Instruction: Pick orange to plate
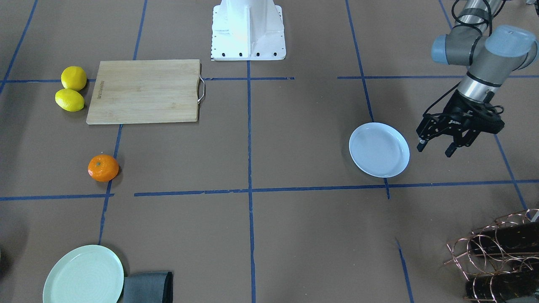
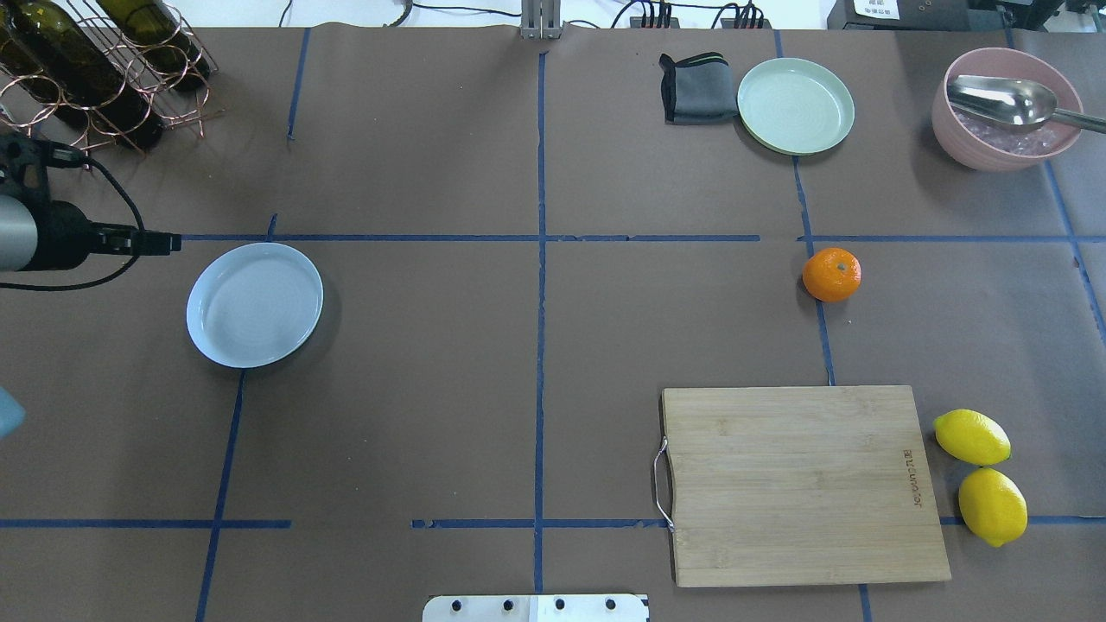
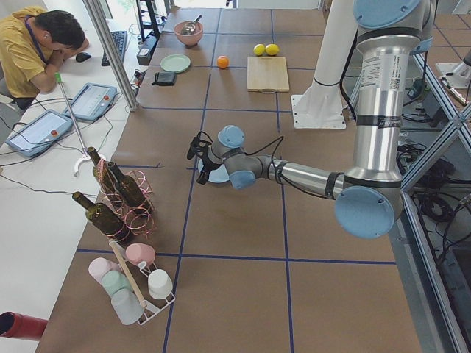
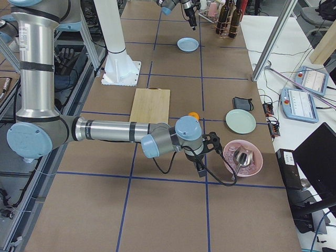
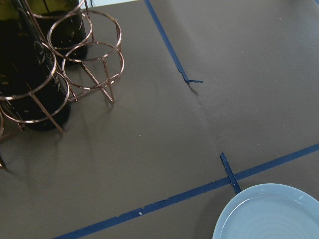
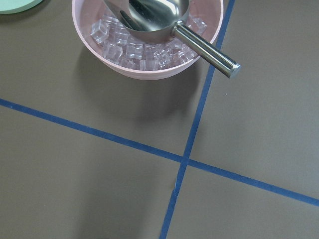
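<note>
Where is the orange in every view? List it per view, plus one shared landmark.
Front-facing: orange left, below the cutting board.
Overhead: orange right, above the board.
Exterior left: orange top, left of the board.
Exterior right: orange centre, right of the board.
Left wrist: absent.
Right wrist: absent.
Landmark: cutting board.

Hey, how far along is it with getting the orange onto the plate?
Nothing done yet: the orange sits on the table, far from the empty plate. Nothing in hand: the left hand hangs open beside the plate, the right hand is off the orange. Still to do: grasp, carry, place.
</note>
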